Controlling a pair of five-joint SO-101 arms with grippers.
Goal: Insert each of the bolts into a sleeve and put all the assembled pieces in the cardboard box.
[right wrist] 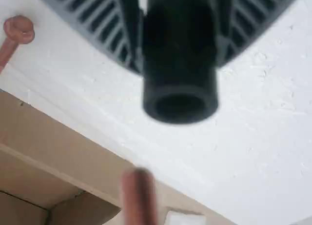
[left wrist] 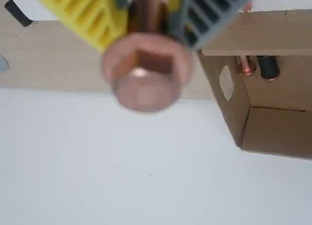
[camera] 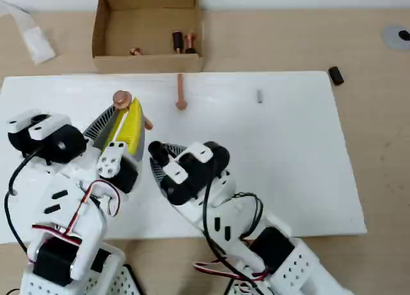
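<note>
My left gripper point(camera: 125, 112), with one yellow finger, is shut on a copper bolt point(camera: 122, 99) held above the white mat; the left wrist view shows the bolt's head point(left wrist: 146, 71) close up. Beside it my right gripper point(camera: 157, 153) is shut on a black sleeve point(right wrist: 180, 83), its open end facing outward. A loose copper bolt point(camera: 180, 93) lies on the mat near the cardboard box point(camera: 99, 36). The box holds assembled pieces point(camera: 182, 42). Another black sleeve point(camera: 336, 75) lies off the mat at the far right.
The white mat point(camera: 288, 154) covers most of the table. A small grey piece point(camera: 259, 96) lies on it right of the loose bolt. A grey disc point(camera: 398, 36) with a dark item sits at the far right edge, and white paper point(camera: 32, 39) lies at the far left.
</note>
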